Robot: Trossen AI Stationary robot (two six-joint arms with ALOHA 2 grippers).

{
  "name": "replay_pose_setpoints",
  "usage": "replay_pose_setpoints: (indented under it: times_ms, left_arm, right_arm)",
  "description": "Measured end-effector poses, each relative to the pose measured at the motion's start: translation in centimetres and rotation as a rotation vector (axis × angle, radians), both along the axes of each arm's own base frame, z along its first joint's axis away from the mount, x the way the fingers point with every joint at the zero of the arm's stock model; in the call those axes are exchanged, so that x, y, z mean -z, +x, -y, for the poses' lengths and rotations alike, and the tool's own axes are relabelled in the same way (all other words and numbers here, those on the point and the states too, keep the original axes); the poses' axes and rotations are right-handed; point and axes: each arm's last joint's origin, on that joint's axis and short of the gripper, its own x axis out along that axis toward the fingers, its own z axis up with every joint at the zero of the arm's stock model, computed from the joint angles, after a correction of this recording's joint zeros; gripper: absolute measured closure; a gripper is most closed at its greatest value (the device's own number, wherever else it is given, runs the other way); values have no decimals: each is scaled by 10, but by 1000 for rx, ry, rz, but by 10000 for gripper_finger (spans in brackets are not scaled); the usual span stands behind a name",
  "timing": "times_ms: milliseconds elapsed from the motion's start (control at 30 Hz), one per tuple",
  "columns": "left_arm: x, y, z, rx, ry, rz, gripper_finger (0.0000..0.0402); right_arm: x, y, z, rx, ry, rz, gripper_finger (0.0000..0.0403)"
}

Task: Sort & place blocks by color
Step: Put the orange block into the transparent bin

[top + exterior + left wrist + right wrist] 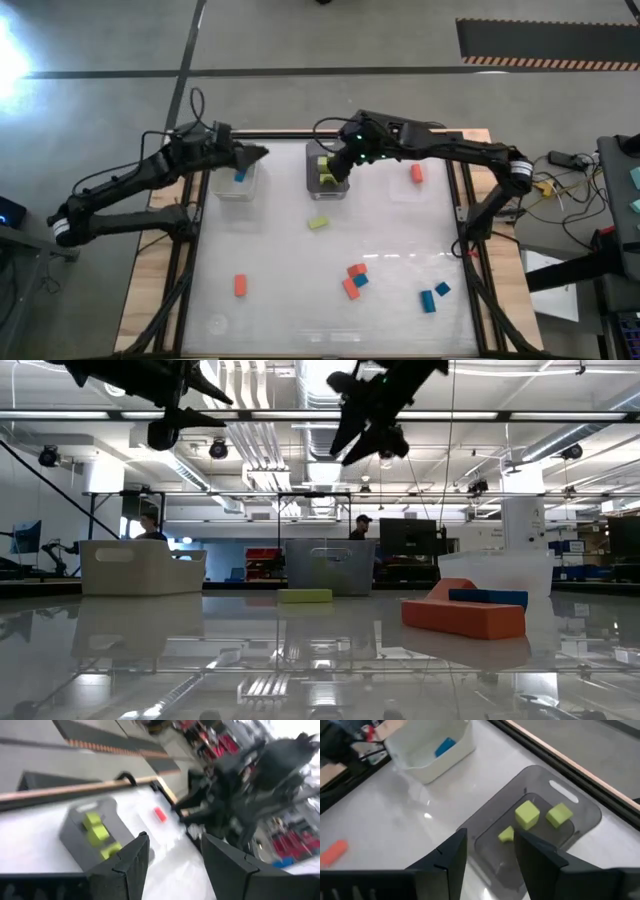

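My right gripper is open and empty. It hangs over the grey middle bin, where three lime green blocks lie on the floor. My left gripper is also open and empty, raised by the white left bin, which holds one blue block. An orange-red block lies in the clear right bin. Loose on the table are a lime green block, orange-red blocks and blue blocks.
The three bins stand in a row along the table's far edge. The loose orange-red and blue blocks lie toward the near half, with bare table between them and the bins. In the low view both grippers hang well above the bin rims. People show far off in the room.
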Motion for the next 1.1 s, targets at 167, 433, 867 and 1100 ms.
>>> replay_pose_setpoints:
  times_ms: [167,433,867,1100]
  left_arm:
    - [11,11,17,95,-130,-63,237]
    - [39,26,85,366,-475,-335,237]
    - [103,23,199,211,-883,-942,237]
    - [137,29,223,74,-862,-1090,237]
  right_arm:
    - [-20,-20,-22,-28,26,-8,257]
    - [-34,-34,-40,-49,33,-14,268]
    - [-24,-26,-37,-59,-15,-48,269]
    - [-15,-18,-36,-76,-14,-75,275]
